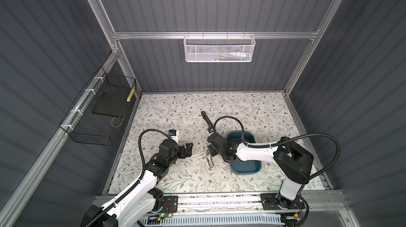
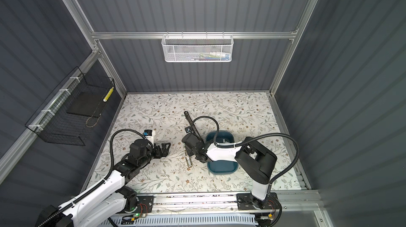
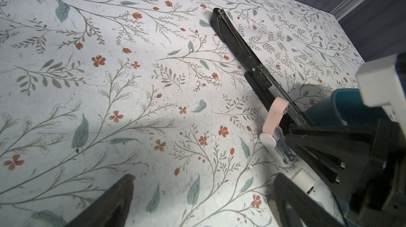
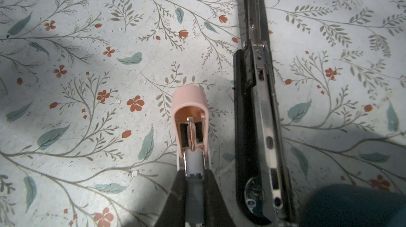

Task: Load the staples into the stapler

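Small pink stapler, top hinged open, spring showing, sits middle of the counter; black stapler lies unfolded flat just beside it

The table is white, patterned with grey-green leaves and red flowers. The long stapler is black, the small stapler pink and white, the bin teal.

Left arm reaches from the near-left base; left pincer points right, jaws fully spread. Right arm bends leftward toward centre; right pincer points down, jaws clamped on a pink stapler.
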